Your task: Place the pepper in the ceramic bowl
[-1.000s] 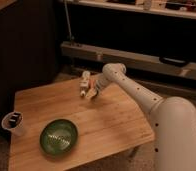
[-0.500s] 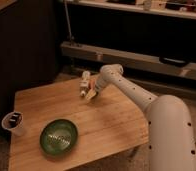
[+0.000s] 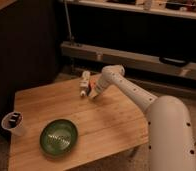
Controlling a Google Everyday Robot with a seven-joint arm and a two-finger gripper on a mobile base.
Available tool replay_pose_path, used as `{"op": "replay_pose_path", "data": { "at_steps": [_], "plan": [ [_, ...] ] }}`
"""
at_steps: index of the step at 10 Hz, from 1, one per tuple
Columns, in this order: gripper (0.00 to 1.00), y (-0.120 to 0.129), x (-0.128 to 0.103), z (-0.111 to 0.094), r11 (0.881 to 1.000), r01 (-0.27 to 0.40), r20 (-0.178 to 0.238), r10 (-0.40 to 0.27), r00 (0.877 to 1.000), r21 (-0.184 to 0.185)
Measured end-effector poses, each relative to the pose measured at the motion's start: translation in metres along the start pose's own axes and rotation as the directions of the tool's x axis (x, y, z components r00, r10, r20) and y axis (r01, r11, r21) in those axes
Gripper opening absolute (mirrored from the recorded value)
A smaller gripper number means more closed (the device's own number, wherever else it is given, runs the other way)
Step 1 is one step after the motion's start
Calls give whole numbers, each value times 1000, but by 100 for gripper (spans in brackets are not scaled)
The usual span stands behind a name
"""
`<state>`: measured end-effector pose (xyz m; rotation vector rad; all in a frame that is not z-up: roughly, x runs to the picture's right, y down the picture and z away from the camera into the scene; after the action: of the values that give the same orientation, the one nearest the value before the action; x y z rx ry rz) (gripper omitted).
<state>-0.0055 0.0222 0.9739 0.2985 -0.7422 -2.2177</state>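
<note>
Gripper (image 3: 94, 93) is down at the far edge of the tabletop (image 3: 116, 125), right beside a white bottle (image 3: 84, 83), with the arm (image 3: 128, 90) stretched out from the robot's body on the right. Only a sliver of orange shows at the gripper, tucked between it and the bottle, and that looks like the pepper (image 3: 91, 86); most of it is hidden. Honestly can't tell whether the gripper is open, closed, or already clamped on it, and can't say if the pepper is resting on the wood or lifted off it. The ceramic bowl (image 3: 59, 136) sits well apart from all this, near the front left of the tabletop, nothing in it, with a white cup (image 3: 13, 124) off to its left. So this reads as the pick-up step, with the carry not begun. Next move probably needs a firm hold on the pepper without knocking the bottle, then a lift clear of the wood and a long swing toward the front left to get above the bowl before letting go.
</note>
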Motion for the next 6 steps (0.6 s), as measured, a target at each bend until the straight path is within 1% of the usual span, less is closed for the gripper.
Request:
{"op": "replay_pose_path", "data": {
  "at_steps": [1,2,4,5,6],
  "plan": [
    [20,0,0,-1,1000,0,-5,0,1000,-2],
    [14,4,-3,-6,1000,-2,-12,2,1000,-10],
    [14,11,-11,-16,1000,1,-25,-1,1000,-18],
    [14,19,-20,-29,1000,4,-43,-5,999,-21],
    [14,24,-27,-42,1000,15,-67,-16,998,-15]
  ]
}}
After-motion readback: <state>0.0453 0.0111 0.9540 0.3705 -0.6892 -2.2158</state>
